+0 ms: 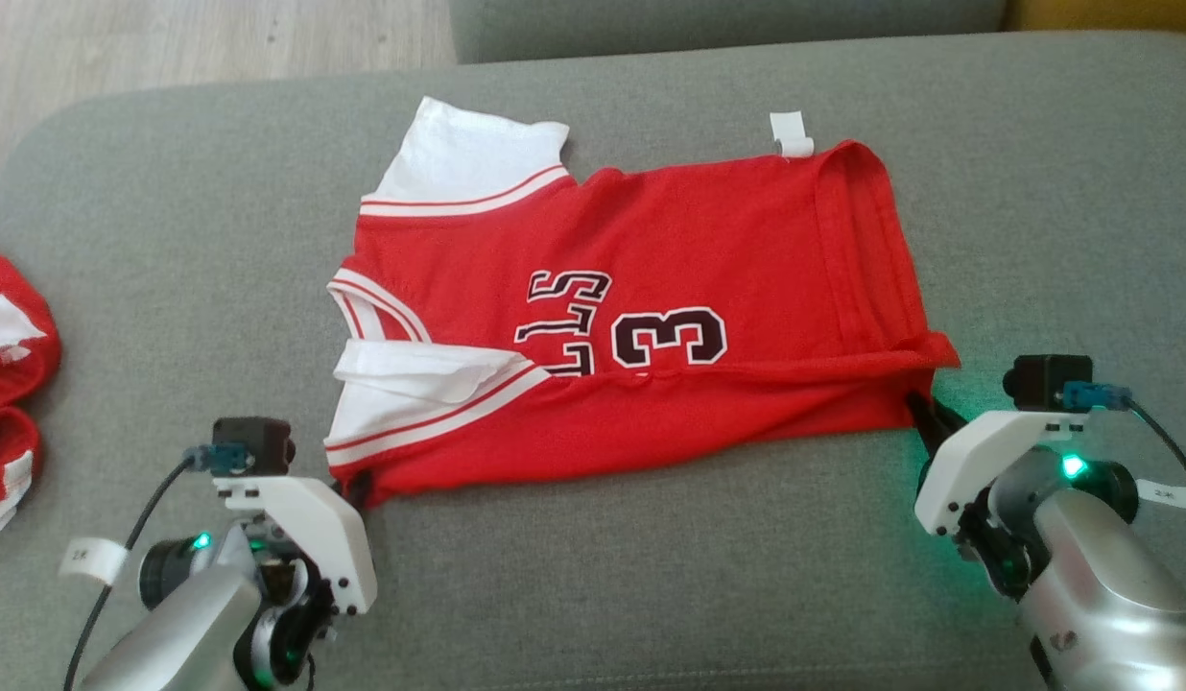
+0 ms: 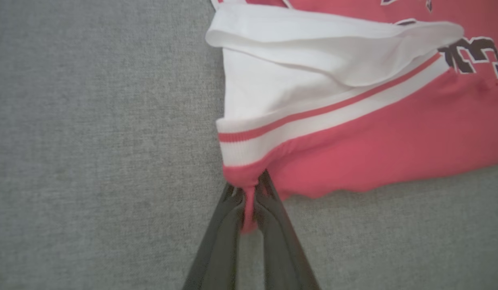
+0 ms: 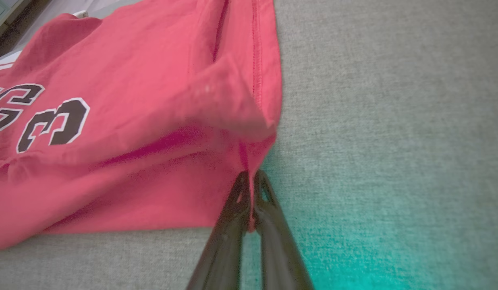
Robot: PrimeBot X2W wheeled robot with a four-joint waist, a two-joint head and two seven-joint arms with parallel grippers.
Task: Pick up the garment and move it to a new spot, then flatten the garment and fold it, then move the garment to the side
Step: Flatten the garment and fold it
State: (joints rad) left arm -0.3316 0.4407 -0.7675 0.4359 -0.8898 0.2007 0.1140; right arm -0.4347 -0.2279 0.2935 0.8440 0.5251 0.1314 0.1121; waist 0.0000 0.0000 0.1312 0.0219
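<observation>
Grey sofa (image 1: pixel 651 576); wrist views reveal jaws pinching jersey (image 2: pixel 394 133) corners.

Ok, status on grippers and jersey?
Left gripper shut on jersey, sleeve-side corner. Right gripper shut on hem corner. Other red garment far left on cushion, apart.

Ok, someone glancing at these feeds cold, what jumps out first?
The red jersey with white sleeves and a black 3, spread across the middle of the grey sofa cushion. Next, the left gripper and right gripper, each pinching a near corner of it. A second red-and-white garment sits at the cushion's left edge.
</observation>
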